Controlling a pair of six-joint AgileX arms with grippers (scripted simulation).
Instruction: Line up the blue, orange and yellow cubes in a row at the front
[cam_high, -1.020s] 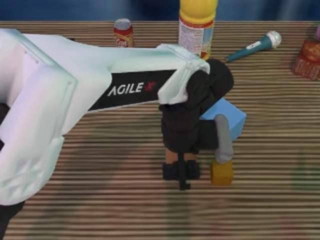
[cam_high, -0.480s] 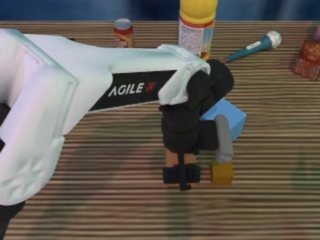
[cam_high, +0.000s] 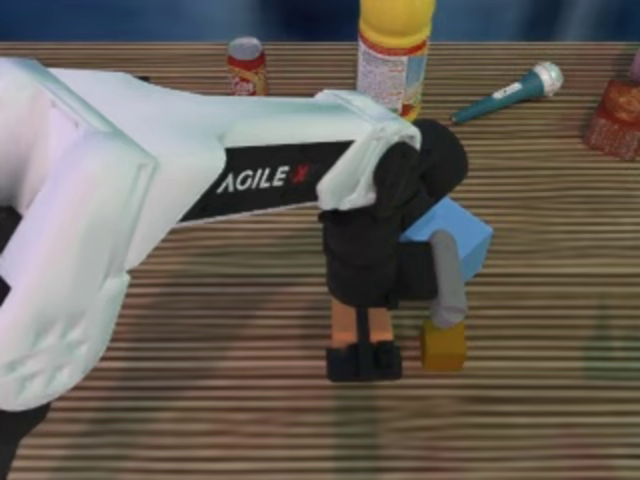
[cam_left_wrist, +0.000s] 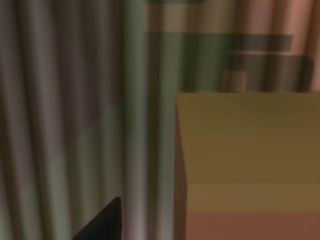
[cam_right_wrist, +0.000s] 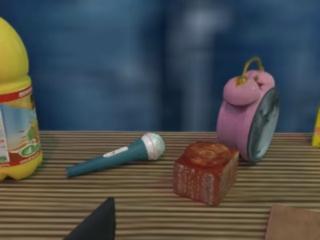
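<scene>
My left gripper (cam_high: 364, 362) hangs open near the front middle of the table, pointing down. The orange cube (cam_high: 361, 322) lies on the table under it, showing just behind the fingertips. The small yellow cube (cam_high: 443, 346) sits just to the right of the gripper, apart from it. The large blue cube (cam_high: 458, 238) lies farther back, partly hidden by the wrist. In the left wrist view one black fingertip (cam_left_wrist: 102, 225) stands clear of the yellow cube (cam_left_wrist: 247, 145), whose lower side looks orange-brown. My right gripper (cam_right_wrist: 165, 236) is parked at the right, out of the top view.
Along the back edge stand a red can (cam_high: 247, 65), a yellow bottle (cam_high: 397, 50), a teal microphone (cam_high: 507, 93) and a red-brown block (cam_high: 615, 120). A pink alarm clock (cam_right_wrist: 250, 117) stands behind the block (cam_right_wrist: 206, 172). My left arm (cam_high: 150, 190) spans the table's left half.
The left gripper's fingertips have shifted slightly toward the front edge, and more of the orange cube shows behind them. The cubes have stayed in place.
</scene>
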